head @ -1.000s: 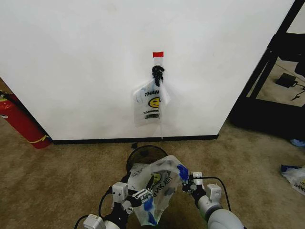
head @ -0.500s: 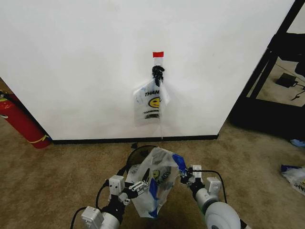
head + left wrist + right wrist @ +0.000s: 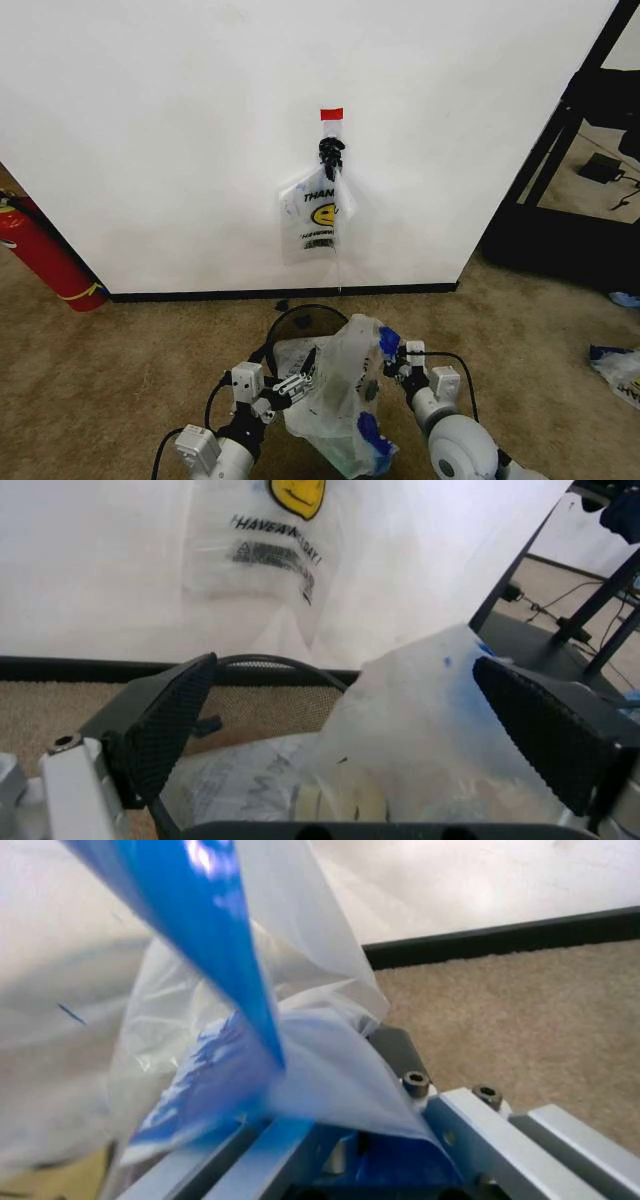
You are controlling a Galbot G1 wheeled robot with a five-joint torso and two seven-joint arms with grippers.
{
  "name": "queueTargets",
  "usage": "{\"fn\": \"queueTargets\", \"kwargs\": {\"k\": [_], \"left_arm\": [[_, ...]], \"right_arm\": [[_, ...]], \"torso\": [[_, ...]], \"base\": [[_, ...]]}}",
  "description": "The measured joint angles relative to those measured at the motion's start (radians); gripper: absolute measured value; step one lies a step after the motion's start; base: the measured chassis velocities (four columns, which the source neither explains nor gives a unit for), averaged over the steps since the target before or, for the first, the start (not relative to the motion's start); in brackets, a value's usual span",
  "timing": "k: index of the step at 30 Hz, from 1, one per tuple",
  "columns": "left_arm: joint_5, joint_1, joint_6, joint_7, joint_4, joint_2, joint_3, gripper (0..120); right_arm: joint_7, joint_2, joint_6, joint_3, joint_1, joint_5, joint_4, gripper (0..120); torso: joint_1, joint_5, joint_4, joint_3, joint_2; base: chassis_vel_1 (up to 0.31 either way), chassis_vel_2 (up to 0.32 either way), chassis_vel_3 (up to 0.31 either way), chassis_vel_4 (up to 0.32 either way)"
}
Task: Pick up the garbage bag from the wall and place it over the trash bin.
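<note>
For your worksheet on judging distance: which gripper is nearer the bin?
Left. The left gripper is at the bin's near rim; the right gripper holds the bag off to the bin's right.

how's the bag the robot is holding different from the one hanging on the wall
The garbage bag is bunched up just in front of the trash bin, between the left gripper and right gripper; the hanging bag dangles fairly flat from the black hook. The garbage bag has blue patches; the hanging bag shows none, and its smiley and lettering face outward. Both are thin translucent-white plastic.
</note>
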Motion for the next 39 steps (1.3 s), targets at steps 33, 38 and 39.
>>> {"fn": "queueTargets", "kwargs": {"k": [33,38,39], "left_arm": [[-0.041,-0.041,0.015,-0.005,-0.003,0.011,0.016,100],[-0.035,-0.008,0.015,-0.005,-0.015,0.006,-0.002,100],[-0.035,-0.006,0.015,-0.005,-0.016,0.005,-0.004,100]], "right_arm": [[0.016,-0.091,-0.023,0.058,-0.002,0.088,0.11,53],[-0.01,-0.151,-0.023,0.086,-0.073,0.038,0.174,72],[-0.015,-0.16,-0.023,0.099,-0.097,0.02,0.191,75]], "torso": [[0.0,0.0,-0.0002,0.0,0.0],[0.0,0.0002,0.0003,0.0,0.0],[0.0,0.0001,0.0003,0.0,0.0]], "base": [[0.0,0.0,0.0,0.0],[0.0,0.0,0.0,0.0],[0.0,0.0,0.0,0.0]]}}
